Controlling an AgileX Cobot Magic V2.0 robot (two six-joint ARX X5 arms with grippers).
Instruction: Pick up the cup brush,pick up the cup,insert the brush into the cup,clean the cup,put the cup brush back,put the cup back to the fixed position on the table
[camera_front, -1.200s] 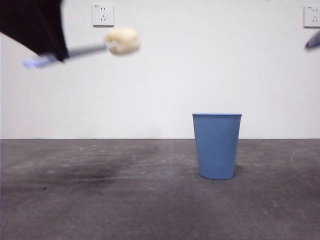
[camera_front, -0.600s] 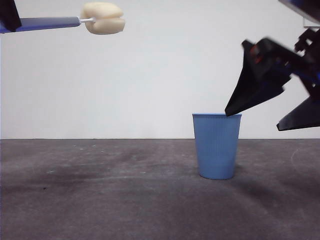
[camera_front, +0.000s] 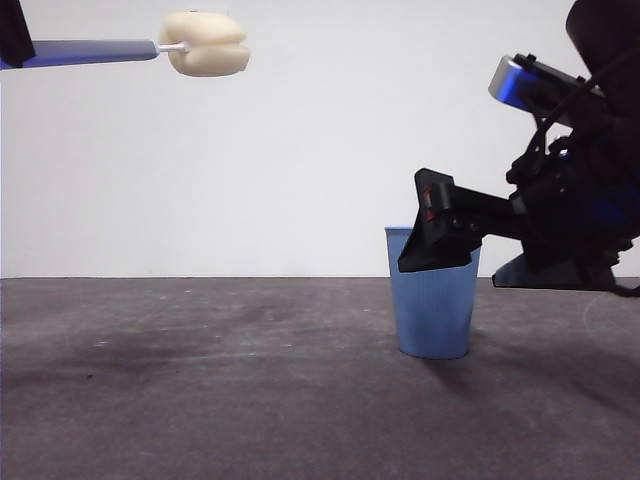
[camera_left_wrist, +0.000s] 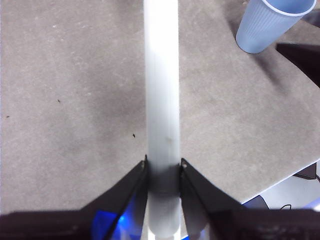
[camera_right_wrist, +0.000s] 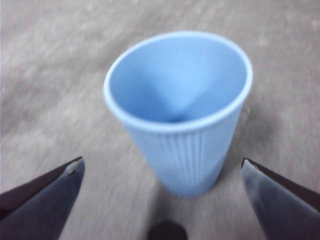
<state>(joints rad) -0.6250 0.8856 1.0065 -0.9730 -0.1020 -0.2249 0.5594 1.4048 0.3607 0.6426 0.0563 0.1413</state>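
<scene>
Dropping from above over the last half second, the right hand (camera_right_wrist: 160, 200) now brackets the ribbed blue plastic cup (camera_front: 432, 305) with jaws spread, the cup upright on the grey surface (camera_front: 200, 400). The left hand (camera_left_wrist: 163, 167) pinches the grey-handled, yellow-sponge cup brush (camera_front: 205, 43) aloft, so cup pickup looks next.

Dark grey table (camera_front: 200, 400), blue cup (camera_front: 432, 315) upright on it

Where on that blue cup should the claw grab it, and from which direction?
Probably around the ribbed wall of the cup, a little below the rim, coming in level from the side. It stands upright on the table and widens upward, so it shouldn't slip down through the grip. The right claw is open, a jaw on each side of the cup.
</scene>
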